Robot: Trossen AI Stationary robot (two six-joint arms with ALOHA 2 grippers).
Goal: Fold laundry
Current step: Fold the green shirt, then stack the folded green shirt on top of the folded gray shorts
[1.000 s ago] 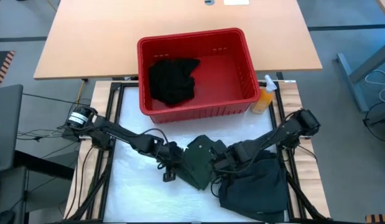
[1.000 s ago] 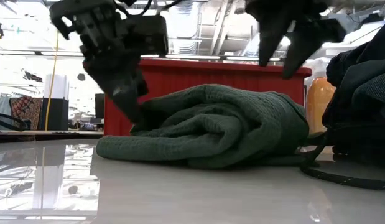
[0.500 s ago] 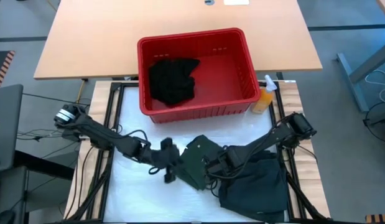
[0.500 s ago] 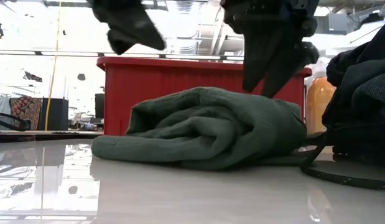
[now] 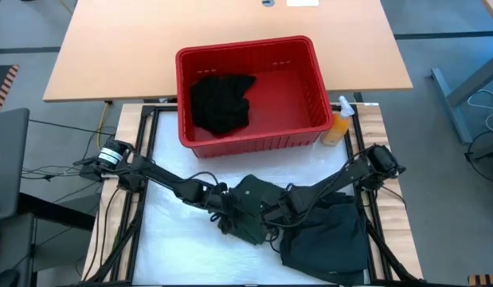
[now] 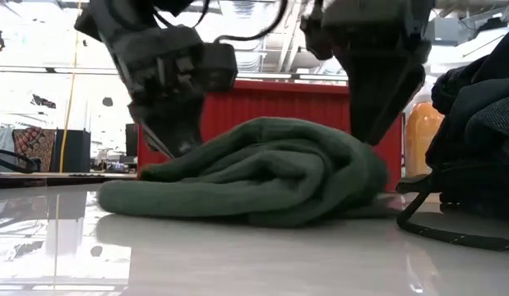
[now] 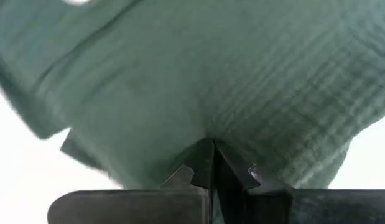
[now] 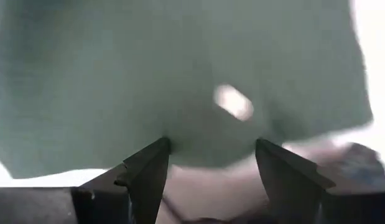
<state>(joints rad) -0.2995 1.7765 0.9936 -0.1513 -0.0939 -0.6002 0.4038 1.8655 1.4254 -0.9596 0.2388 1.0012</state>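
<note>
since half a second ago, left gripper [image 5: 228,217] drops back onto the green garment [image 5: 254,209], fingers pinched together against the cloth's left edge. right gripper [image 5: 270,215] presses its right side, jaws spread apart. garment lies bunched mid-table, in front of the red basket [image 5: 250,57]. dark clothes pile [image 5: 326,239] sits beside it, right.
</note>
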